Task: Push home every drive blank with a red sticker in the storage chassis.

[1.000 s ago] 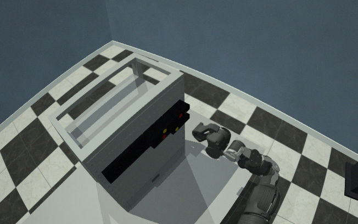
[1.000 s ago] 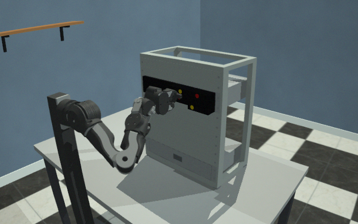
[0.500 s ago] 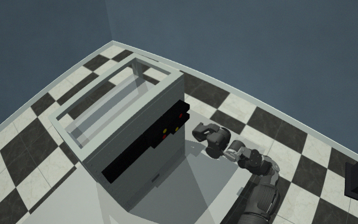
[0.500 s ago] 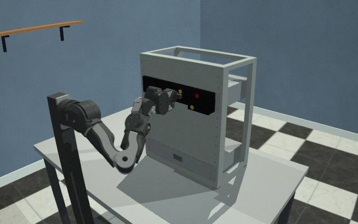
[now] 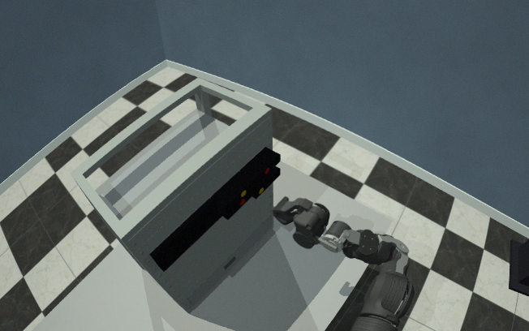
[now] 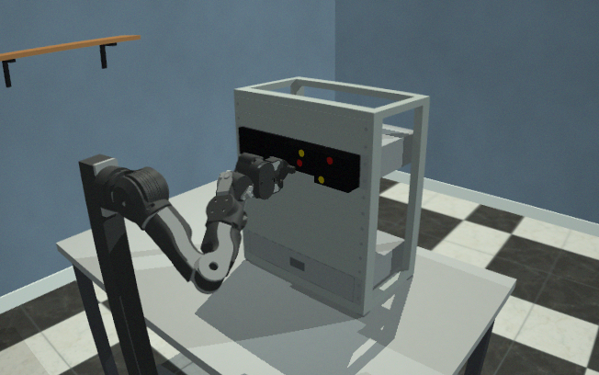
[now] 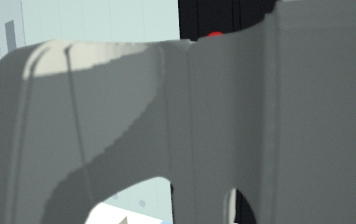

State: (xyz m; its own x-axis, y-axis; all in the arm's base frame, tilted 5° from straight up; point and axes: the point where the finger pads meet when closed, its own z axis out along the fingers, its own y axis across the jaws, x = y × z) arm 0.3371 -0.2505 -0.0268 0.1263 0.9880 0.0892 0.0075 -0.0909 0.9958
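Note:
The grey rack (image 5: 203, 243) (image 6: 312, 221) (image 7: 100, 20) stands on the table (image 5: 101, 292) (image 6: 436, 312). A black band of blanks crosses its front. Four blanks stand out at the band's right end. Two carry red stickers (image 5: 267, 170) (image 5: 242, 201) (image 6: 329, 160) (image 6: 299, 163), two carry yellow stickers (image 5: 261, 190) (image 5: 243, 193) (image 6: 301, 153) (image 6: 321, 179). My gripper (image 5: 277, 210) (image 6: 290, 169) (image 7: 209, 138) is shut and empty. It points at the rack's front, a short gap away, just beside the lower left red sticker (image 7: 215, 34). In the wrist view the fingers hide most of the blanks.
The arm's dark pillar (image 6: 110, 257) stands at the table's near left corner. A wooden shelf (image 6: 69, 44) hangs on the wall. A dark object (image 5: 521, 264) shows at the right edge. A closed drawer panel (image 6: 299, 264) sits low on the rack's front.

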